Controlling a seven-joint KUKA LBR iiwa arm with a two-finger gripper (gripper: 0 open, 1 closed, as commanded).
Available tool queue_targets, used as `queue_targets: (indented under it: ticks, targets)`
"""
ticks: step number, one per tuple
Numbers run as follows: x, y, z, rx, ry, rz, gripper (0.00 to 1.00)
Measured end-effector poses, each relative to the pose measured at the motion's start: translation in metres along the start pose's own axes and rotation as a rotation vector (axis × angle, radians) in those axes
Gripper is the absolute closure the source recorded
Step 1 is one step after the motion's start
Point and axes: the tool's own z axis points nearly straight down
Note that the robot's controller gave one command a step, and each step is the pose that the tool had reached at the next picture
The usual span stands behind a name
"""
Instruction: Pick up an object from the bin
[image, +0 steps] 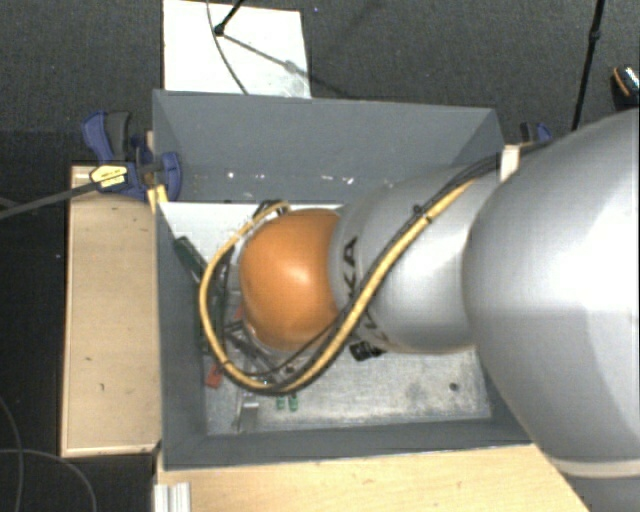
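Arm (480, 270) and orange cover (290, 275) hide left floor of bin (320, 150); tool (250, 358) mostly masked, grip state unreadable.

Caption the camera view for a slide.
Arm with orange wrist cover deep in the left side of the grey bin.

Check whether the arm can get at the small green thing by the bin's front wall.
Probably yes: the green thing lies bare on the floor just beside the orange cover of the arm, nothing on it.
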Motion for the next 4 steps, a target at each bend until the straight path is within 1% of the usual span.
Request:
queue_targets:
  ticks: [1, 2, 3, 4]
  targets:
    - [-0.069, -0.133, -0.007, 0.003, -0.012, -0.526, 0.00]
    - [-0.092, -0.252, -0.070, 0.007, -0.013, -0.718, 0.00]
    - [-0.091, -0.247, -0.068, 0.000, -0.008, -0.719, 1.00]
    - [-0.067, -0.145, -0.061, -0.003, -0.008, -0.580, 1.00]
